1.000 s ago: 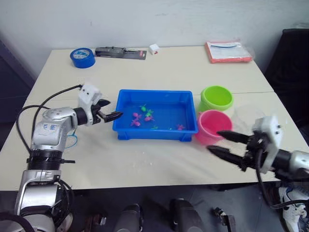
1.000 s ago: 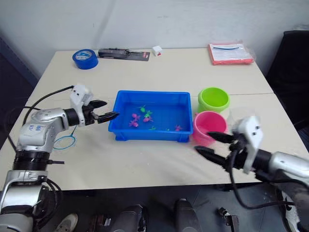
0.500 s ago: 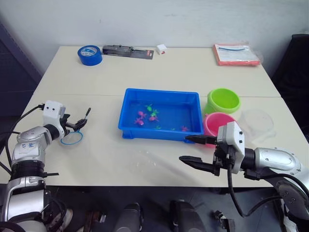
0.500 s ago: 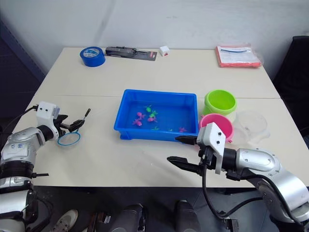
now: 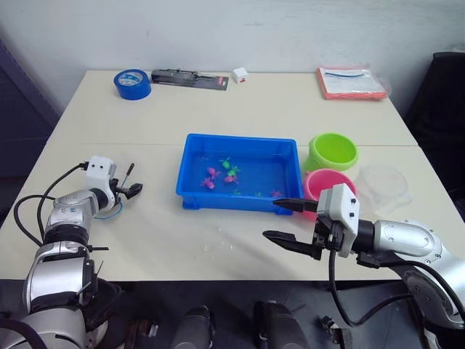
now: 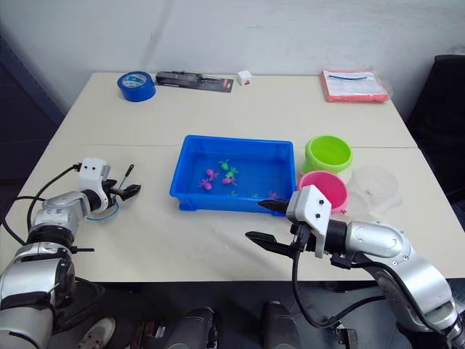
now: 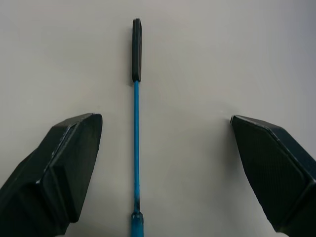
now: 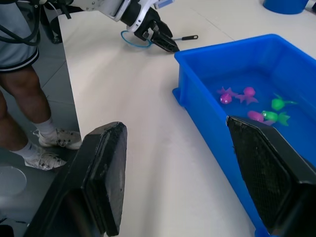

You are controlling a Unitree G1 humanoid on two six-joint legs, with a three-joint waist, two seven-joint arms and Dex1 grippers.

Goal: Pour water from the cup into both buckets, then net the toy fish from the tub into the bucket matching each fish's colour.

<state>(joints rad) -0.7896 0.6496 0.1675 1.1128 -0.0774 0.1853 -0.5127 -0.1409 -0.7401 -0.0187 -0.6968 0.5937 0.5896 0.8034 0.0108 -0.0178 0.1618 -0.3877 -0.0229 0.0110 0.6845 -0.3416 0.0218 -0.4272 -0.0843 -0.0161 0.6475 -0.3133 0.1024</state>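
A: Where is our net (image 7: 136, 123) lying?

B: Flat on the pale table (image 5: 240, 109), well to the left of the tub (image 5: 191, 169). Our left gripper (image 7: 165, 163) sits right over it, fingers spread wide and holding nothing. The thin handle runs straight out between them, along the gripper's own line, nearer one finger than the other.

A: And our right gripper (image 5: 285, 220)?

B: Wide open and empty too, in front of the tub beside the pink bucket (image 5: 327, 182). The left is plainly nearer. The fish (image 5: 208, 183) sit in the tub.

A: Room to work?

B: Bare tabletop around the net; a person's legs (image 8: 29, 89) stand beside the table.
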